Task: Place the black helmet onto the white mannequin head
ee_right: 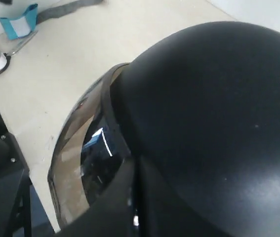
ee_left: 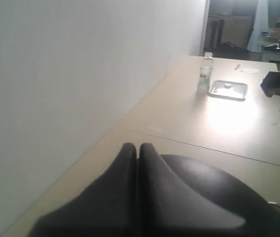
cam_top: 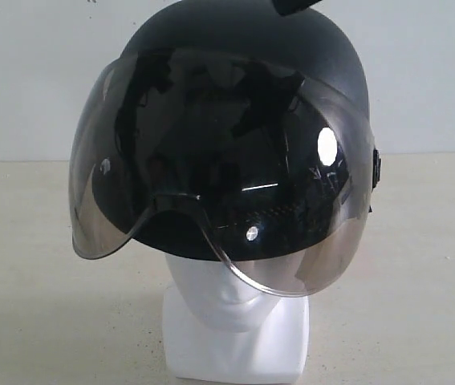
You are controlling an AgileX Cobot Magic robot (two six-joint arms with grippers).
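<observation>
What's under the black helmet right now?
The white mannequin head: its chin, lower face and neck base show below the visor. Eyes, forehead and crown are covered by the black helmet and its dark visor, so how it sits cannot be seen.

Left gripper [ee_left: 139, 153] with both fingers pressed flat together, tips level; right gripper [ee_right: 134, 197] likewise closed, its dark fingers meeting along one narrow seam.
</observation>
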